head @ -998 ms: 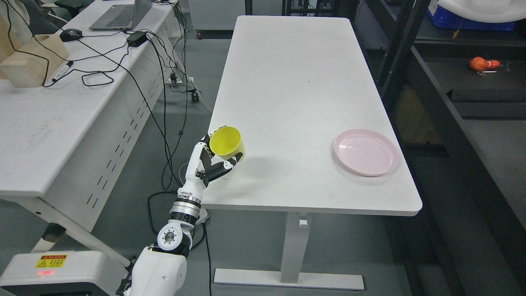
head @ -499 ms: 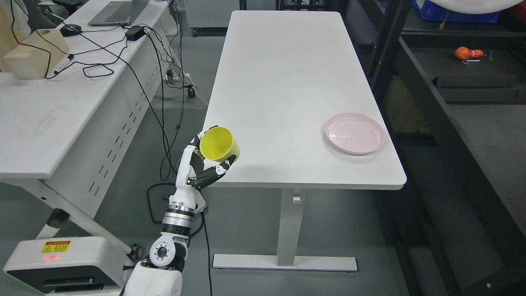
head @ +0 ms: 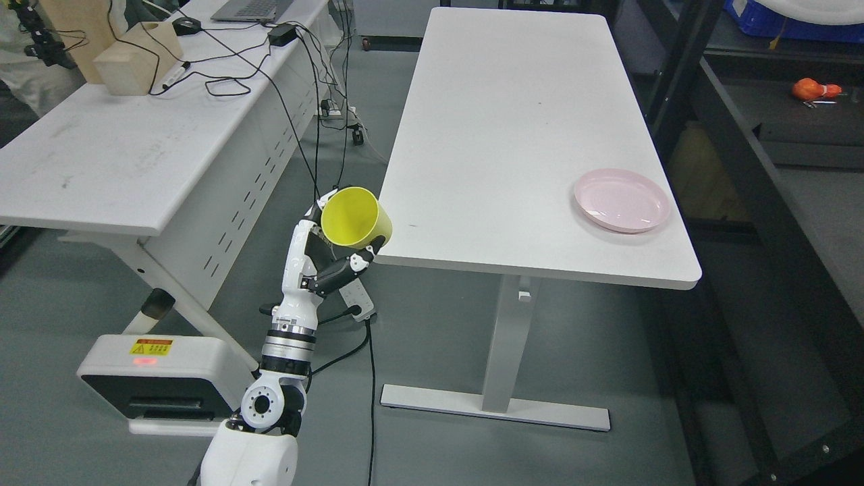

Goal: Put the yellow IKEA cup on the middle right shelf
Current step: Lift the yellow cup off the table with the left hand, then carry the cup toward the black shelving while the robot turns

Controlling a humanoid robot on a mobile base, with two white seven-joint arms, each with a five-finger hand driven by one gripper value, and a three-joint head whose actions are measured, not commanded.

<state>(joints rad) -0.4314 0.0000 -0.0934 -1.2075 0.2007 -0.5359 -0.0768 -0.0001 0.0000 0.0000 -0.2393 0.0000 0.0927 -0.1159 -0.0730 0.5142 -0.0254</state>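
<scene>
My left hand (head: pixel 332 251) is shut on the yellow cup (head: pixel 355 218) and holds it in the air, tilted with its mouth toward the camera, beside the near left corner of the white table (head: pixel 513 128). The cup is off the table surface. A dark shelf unit (head: pixel 776 169) runs along the right side of the picture. My right arm is not in view.
A pink plate (head: pixel 622 200) lies near the table's right edge. A second white desk (head: pixel 128 155) with cables, a laptop and a wooden block stands at the left. A power strip and cables lie on the floor below my arm. An orange object (head: pixel 813 90) sits on the shelf.
The whole picture has shifted, so the camera has turned. My left hand keeps its hold on the yellow cup, which is still in the air beside the table's corner.
</scene>
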